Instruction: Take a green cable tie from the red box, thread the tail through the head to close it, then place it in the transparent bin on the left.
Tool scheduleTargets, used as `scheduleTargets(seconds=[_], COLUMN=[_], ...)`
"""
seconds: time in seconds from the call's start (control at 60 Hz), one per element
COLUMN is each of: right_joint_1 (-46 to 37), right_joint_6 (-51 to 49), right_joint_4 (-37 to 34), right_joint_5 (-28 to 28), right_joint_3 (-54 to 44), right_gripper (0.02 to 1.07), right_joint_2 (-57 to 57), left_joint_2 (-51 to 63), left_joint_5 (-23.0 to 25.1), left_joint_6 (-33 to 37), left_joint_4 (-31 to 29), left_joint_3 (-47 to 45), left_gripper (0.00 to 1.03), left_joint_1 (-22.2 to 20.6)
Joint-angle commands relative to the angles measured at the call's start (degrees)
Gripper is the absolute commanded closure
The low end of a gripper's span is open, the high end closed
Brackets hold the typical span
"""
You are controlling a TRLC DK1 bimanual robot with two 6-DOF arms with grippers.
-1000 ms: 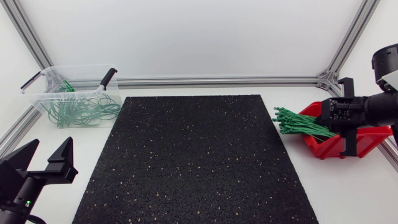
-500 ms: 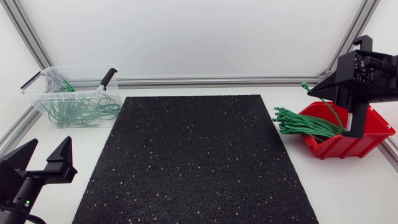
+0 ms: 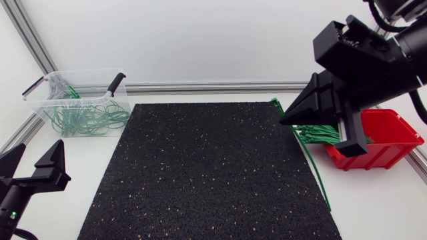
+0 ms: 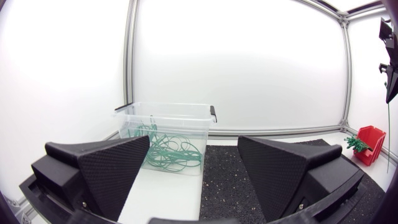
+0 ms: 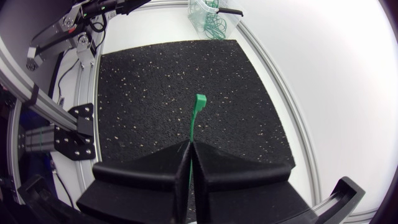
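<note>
Inspecting the right gripper (image 3: 288,120) first, we find it raised above the right edge of the black mat (image 3: 200,173), with its 2 fingers pressed flat together. In the right wrist view the gripper (image 5: 190,146) is clamped on 1 green cable tie (image 5: 195,121), and no gap shows between the fingers beyond the strap itself. The head end of the tie sticks out ahead of the fingertips. From above, the cable tie (image 3: 311,168) hangs below the gripper and its tail trails down along the mat's right edge. We cannot tell whether the tail touches the mat.

The red box (image 3: 393,143) sits behind and below this gripper, at the table's right side. A bundle of loose green ties (image 3: 317,133) fans out of its open front, just under the fingers.

The left gripper (image 3: 41,143) is up in the air at the table's near left corner. Its fingers stand wide apart and hold nothing. In its own view the left gripper (image 4: 194,143) frames the transparent bin (image 4: 165,112), which stands ahead of it, well apart. The bin (image 3: 47,87) contains a tangle of closed green loops (image 3: 87,120).
</note>
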Motion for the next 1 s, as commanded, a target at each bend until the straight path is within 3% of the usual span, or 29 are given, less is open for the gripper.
scheduleTargets(seconds=[0.0, 0.117, 0.317, 0.417, 0.55, 0.75, 0.983], right_joint_1=[0.3, 0.5, 0.3, -0.3, -0.1, -0.2, -0.1], right_joint_6=[7.0, 12.9, 15.8, 17.2, 16.4, 15.9, 16.9], right_joint_4=[-1.7, -2.9, -5.5, -7.5, -7.3, -5.4, -2.2], right_joint_5=[-3.1, -9.0, -20.0, -25.3, -28.0, -31.0, -34.0], right_joint_3=[1.6, 2.2, 2.4, 2.3, 0.9, -1.5, -2.0], right_gripper=[1.01, 1.01, 1.01, 1.01, 1.01, 1.01, 1.01], right_joint_2=[2.6, 5.4, 10.6, 13.7, 15.4, 16.2, 17.6], left_joint_2=[-0.5, -0.5, 0.6, 6.8, 14.2, 21.1, 29.9], left_joint_5=[-0.3, -0.8, -0.7, -0.3, 0.0, 10.8, 22.0], left_joint_6=[6.0, 14.6, 21.4, 20.4, 18.5, 16.0, 13.2], left_joint_4=[-0.6, -0.2, 3.8, 3.2, 3.2, -2.5, -4.9], left_joint_3=[3.7, 5.7, 6.9, 9.3, 12.3, 20.2, 27.7], left_gripper=[0.07, 0.2, 0.38, 0.38, 0.34, 0.33, 0.33], left_joint_1=[0.4, 1.8, 0.8, 0.0, -1.8, -2.1, -2.3])
